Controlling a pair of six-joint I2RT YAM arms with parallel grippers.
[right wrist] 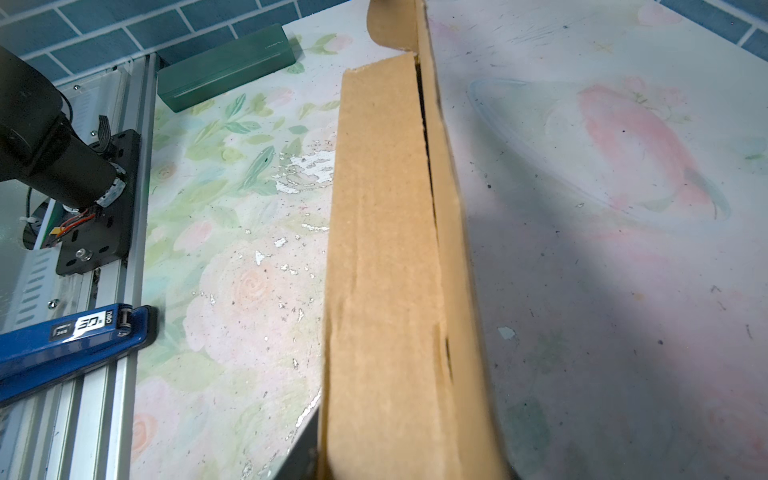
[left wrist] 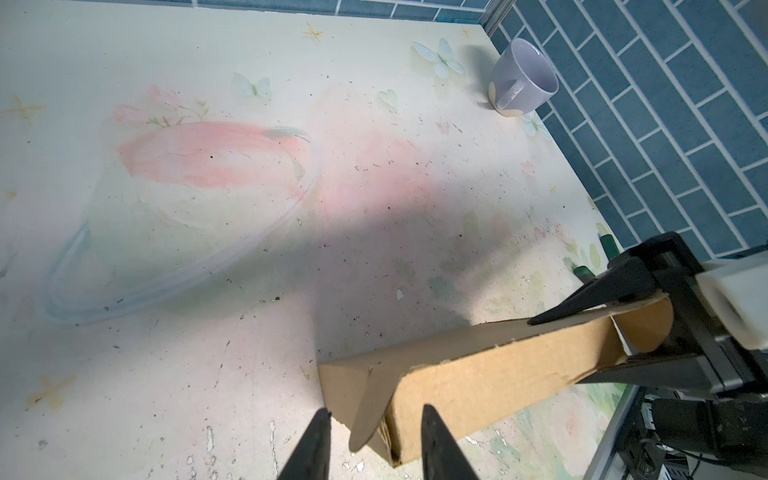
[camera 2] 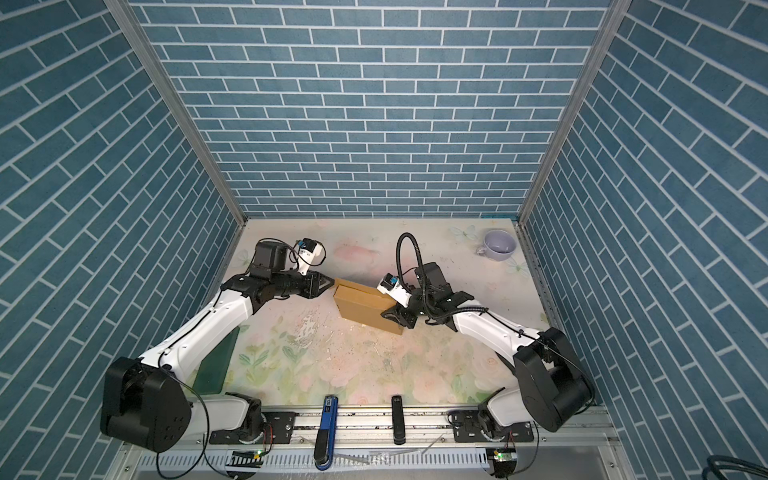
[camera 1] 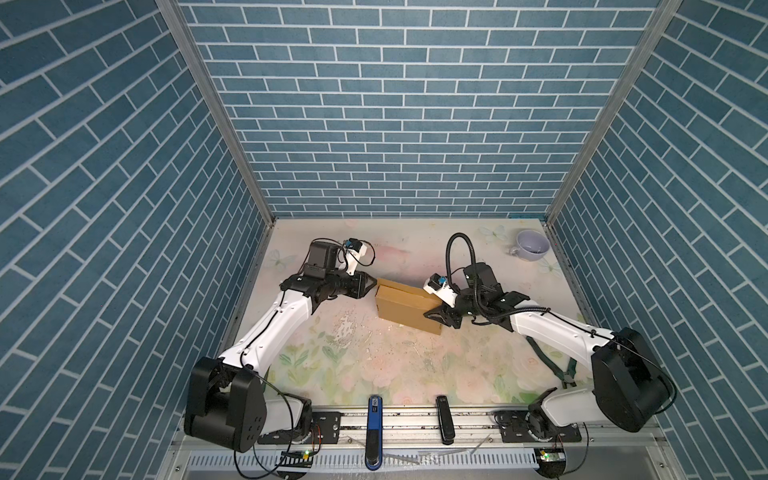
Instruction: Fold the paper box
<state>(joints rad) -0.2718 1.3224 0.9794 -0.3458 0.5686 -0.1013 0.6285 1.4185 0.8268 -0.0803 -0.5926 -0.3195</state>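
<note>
The paper box stands near the middle of the table in both top views, tipped up on one long edge, directly between the two arms. The left gripper points at its left end and the right gripper meets its right end. A mug sits well apart in the far right corner. The arrangement looks deliberate: one arm braces the box upright so the other can work on its loose end. In the left wrist view the left gripper has its jaws partly open, straddling the near corner of the box, where a rounded flap sticks out unfolded. Neither finger is clearly pressing on cardboard, so I judge it is lining up on the flap rather than gripping it. At the far end the right gripper has a finger on each side of the box's end and is closed on it, which is probably what holds the box up on its edge. In the right wrist view the box runs away from the camera out of that grip. A dark seam along it suggests a panel not fully seated, and the flap pokes out at the far end. A green case and a blue stapler lie off to one side.
</note>
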